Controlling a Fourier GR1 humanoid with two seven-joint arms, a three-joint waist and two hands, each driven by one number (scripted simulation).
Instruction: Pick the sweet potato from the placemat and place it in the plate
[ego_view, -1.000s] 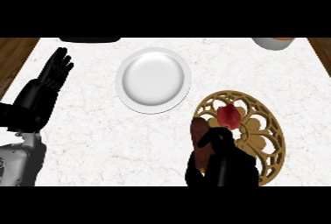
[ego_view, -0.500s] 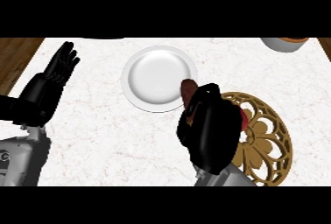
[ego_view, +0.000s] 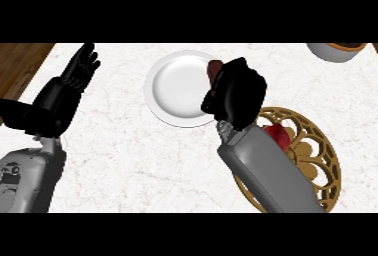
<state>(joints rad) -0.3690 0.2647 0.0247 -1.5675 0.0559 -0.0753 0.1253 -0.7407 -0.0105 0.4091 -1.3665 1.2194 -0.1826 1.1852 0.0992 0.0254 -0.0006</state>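
My right hand (ego_view: 238, 92) hangs over the right rim of the white plate (ego_view: 173, 90), fingers curled round the brown sweet potato (ego_view: 215, 70); only the potato's end shows past the fingers. Behind my right forearm lies the round golden openwork placemat (ego_view: 314, 150), with a red item (ego_view: 277, 135) on it beside the arm. At the left, my left hand (ego_view: 74, 80) rests open with fingers up, near the counter's left edge.
A white bowl with something brown inside (ego_view: 336, 50) sits at the back right corner. Dark wood (ego_view: 22, 65) shows beyond the marble counter's left edge.
My right hand has carried the sweet potato up and left, from the placemat to above the plate's right rim. The left hand has stayed put.
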